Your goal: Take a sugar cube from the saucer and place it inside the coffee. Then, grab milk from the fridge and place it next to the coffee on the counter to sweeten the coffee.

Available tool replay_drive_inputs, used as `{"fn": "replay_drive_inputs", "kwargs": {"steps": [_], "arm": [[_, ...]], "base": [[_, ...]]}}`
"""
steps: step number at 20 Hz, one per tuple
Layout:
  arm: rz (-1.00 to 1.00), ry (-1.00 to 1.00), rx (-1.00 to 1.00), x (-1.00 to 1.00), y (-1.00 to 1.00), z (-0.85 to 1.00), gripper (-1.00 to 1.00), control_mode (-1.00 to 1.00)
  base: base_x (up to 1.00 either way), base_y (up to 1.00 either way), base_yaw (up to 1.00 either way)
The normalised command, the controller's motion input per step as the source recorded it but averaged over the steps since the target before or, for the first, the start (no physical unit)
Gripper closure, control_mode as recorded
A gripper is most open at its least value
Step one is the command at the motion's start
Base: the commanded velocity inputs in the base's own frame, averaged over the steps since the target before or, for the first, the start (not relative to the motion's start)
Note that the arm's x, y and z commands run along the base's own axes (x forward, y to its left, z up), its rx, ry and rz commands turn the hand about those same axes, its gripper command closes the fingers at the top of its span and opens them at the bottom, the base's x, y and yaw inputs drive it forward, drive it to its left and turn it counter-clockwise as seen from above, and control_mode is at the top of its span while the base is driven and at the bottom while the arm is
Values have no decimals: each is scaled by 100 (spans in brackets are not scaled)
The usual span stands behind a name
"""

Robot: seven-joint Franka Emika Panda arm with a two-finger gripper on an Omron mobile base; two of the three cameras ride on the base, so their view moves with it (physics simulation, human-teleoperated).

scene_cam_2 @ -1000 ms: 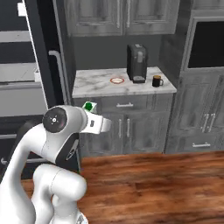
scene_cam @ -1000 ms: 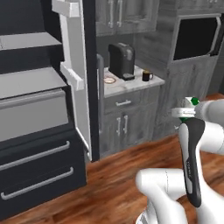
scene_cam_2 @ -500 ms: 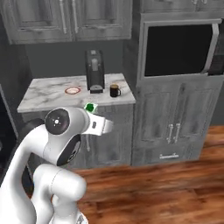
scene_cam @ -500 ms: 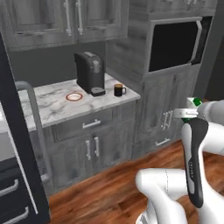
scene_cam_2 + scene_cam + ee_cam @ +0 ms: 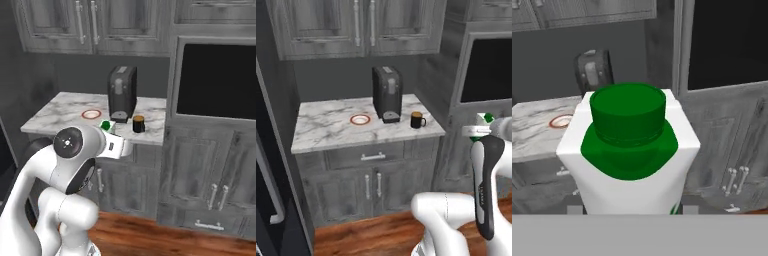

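The milk [image 5: 629, 150] sits in your hand [image 5: 111, 137], cap up and upright in the hand view, with the hand closed on the carton body below the green cap. The fingertips themselves are hidden behind the carton, so the exact contact line cannot be read. An upright hold suits a tall, narrow carton: it can be lowered straight onto its base without tipping.

Use the coffee machine [image 5: 387, 94] as your reference. The coffee [image 5: 417, 120] stands on the surface [image 5: 326, 125] just beside the machine's base, toward the oven side. The saucer [image 5: 360, 119] lies on the other side of the machine, near its base, toward the fridge side; whether a sugar cube is on it is too small to tell. The carton is held well short of the machine, off the surface and in front of the cabinet fronts, as the right base view shows.

Judged from this layout, the current step is the carry toward the surface. The free marble between the coffee and the surface edge is narrow, so the spot in front of the coffee or between coffee and machine needs a careful approach. Keep the carton vertical and clear of the mug handle when you lower it; a glancing touch could shift the mug.
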Motion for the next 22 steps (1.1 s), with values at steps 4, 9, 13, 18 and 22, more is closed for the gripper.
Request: {"fn": "replay_drive_inputs", "kwargs": {"steps": [4,9,13,18,22], "arm": [[0,0,0,0,0,0,100,100],[0,0,0,0,0,0,100,100],[0,0,0,0,0,0,100,100],[0,3,0,5,2,0,100,-100],[-12,26,-7,50,55,-16,100,-100]], "base": [[70,-27,40],[71,0,16],[41,0,1],[25,0,0],[0,0,0]]}}
